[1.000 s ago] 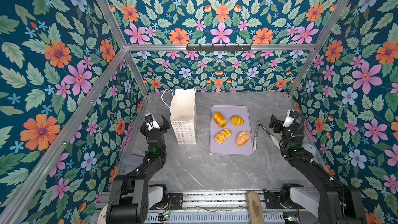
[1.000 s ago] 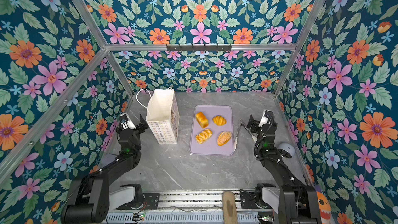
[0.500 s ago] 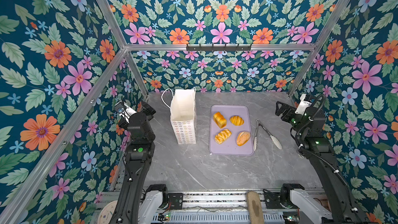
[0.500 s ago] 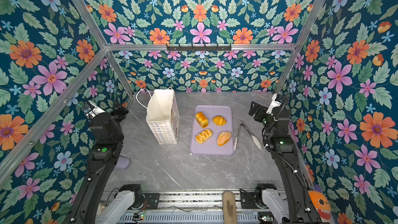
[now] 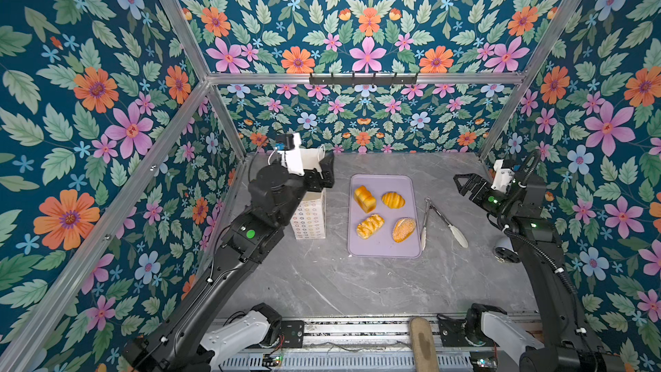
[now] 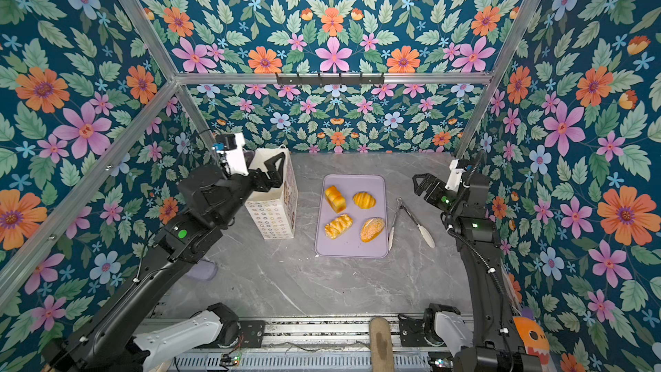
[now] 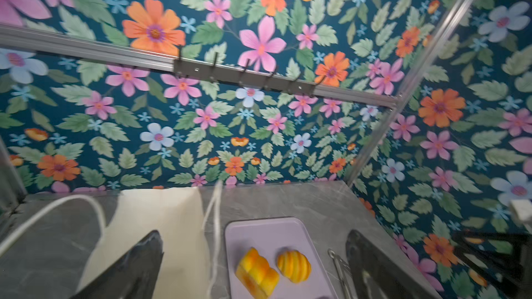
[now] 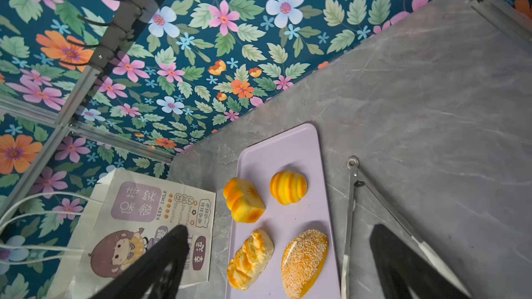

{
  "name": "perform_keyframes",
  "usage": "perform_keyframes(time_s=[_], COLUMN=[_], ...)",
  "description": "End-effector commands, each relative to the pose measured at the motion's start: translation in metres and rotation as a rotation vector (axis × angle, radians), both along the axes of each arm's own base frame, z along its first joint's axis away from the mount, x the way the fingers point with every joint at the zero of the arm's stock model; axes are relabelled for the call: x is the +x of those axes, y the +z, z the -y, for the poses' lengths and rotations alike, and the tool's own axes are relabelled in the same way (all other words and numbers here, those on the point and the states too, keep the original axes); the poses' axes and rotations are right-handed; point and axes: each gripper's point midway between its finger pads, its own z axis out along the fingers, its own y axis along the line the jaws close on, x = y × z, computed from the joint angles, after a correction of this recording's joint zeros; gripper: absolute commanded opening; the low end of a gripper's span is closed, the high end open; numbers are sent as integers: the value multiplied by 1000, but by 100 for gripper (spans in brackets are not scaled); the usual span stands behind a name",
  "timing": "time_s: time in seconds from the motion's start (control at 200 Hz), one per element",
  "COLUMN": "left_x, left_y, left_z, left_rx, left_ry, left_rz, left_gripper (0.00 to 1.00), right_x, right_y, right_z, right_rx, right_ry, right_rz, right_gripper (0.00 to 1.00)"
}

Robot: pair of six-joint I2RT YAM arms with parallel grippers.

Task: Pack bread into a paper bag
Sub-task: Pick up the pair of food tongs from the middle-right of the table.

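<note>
Bread [image 5: 365, 199] sits unpacked on the tray [image 5: 382, 248]; arms have risen, left tool [image 5: 327, 175] spread above the paper bag [image 5: 310, 218], right tool [image 5: 459, 186] spread, empty.

left end effector [image 5: 327, 175] swung up over the paper bag [image 5: 309, 216]; right end effector [image 5: 462, 185] rose

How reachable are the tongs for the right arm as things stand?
Probably yes: the tongs lie uncovered on the tabletop beside the tray, and the right gripper hovers close by, fingers open, nothing between.
</note>
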Motion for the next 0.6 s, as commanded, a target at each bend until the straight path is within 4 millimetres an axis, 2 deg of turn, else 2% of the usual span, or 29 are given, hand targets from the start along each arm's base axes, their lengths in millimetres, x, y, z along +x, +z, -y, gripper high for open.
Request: perform_keyframes(time_s=[0.0, 0.075, 0.175, 0.4, 0.47, 0.595], left_x=[0, -3, 0, 4, 8, 12], left_y=[2, -1, -8, -30, -34, -33], left_z=[25, 50, 65, 99, 93, 64], left_rx=[67, 96, 108, 143, 168, 199], left_ry=[-9, -62, -86, -185, -141, -16], left_rz=[19, 20, 9, -42, -59, -67], left_gripper=[100, 100, 100, 99, 100, 100], right_x=[0, 1, 2, 2, 2, 2], right_y=[-8, -23, -40, -52, -54, -57], right_z=[0, 6, 8, 6, 3, -2], right_rx=[64, 43, 32, 31, 39, 45], right_ry=[1, -27, -30, -12, 7, 31], right_rz=[-42, -100, -160, -184, -192, -190], right_gripper=[99, 99, 99, 98, 97, 95])
